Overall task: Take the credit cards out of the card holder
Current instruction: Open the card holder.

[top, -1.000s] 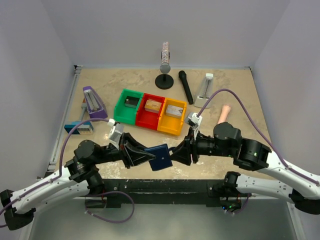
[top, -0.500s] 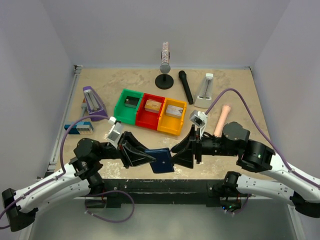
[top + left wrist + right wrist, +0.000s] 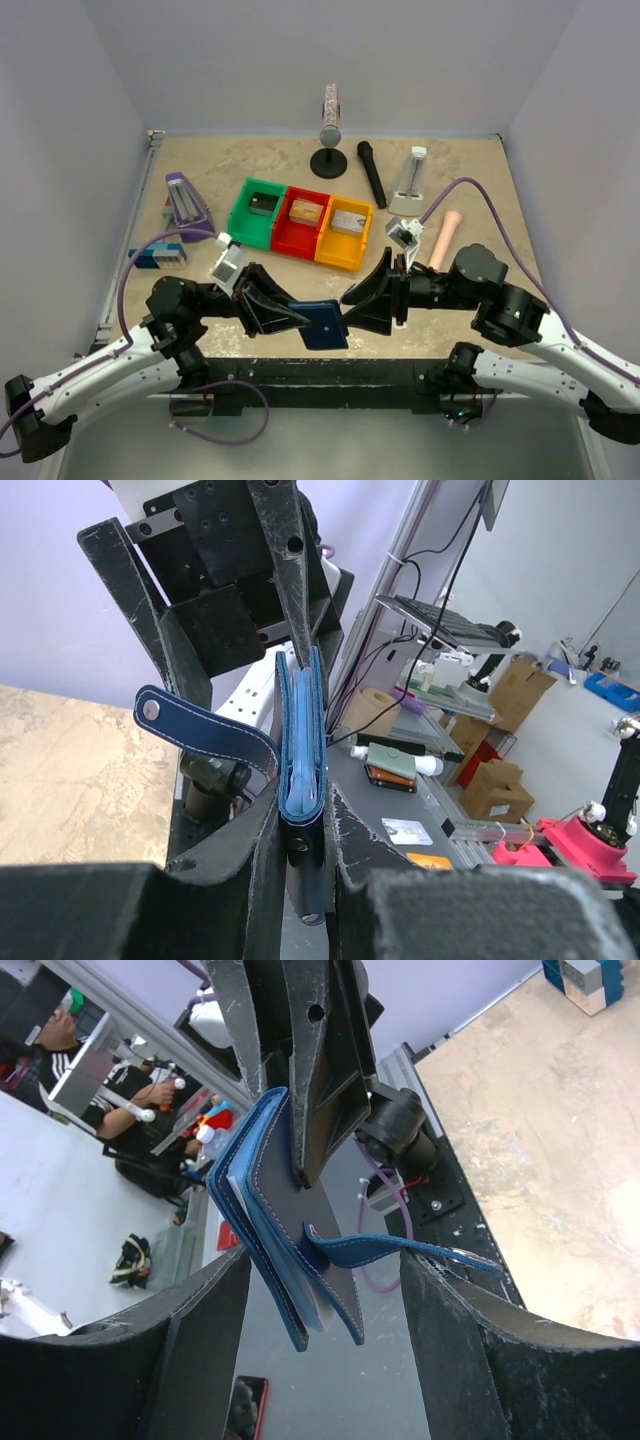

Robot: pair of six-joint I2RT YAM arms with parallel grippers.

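Observation:
The card holder (image 3: 325, 323), a dark navy wallet, hangs folded in the air between the two arms. My left gripper (image 3: 292, 314) is shut on one end of it; in the left wrist view the holder (image 3: 300, 730) stands edge-on between my fingers (image 3: 230, 850). Its snap strap (image 3: 400, 1250) is unfastened and sticks out sideways. My right gripper (image 3: 362, 302) is open, its jaws wide on either side of the holder's (image 3: 280, 1210) free end and apart from its covers. Pale blue layers show between the covers. The credit cards are hidden.
Green (image 3: 258, 212), red (image 3: 304, 218) and yellow (image 3: 346, 232) bins with small boxes sit mid-table. A purple metronome (image 3: 184, 203) and a blue-and-white gadget (image 3: 160, 254) are at left. A round-based stand (image 3: 329, 150), black microphone (image 3: 371, 173), white metronome (image 3: 410, 182) and pink object (image 3: 446, 235) are at back right.
My right gripper's jaws have spread wider and the arm has risen slightly. The card holder, still in the left gripper, has sunk a little toward the near edge.

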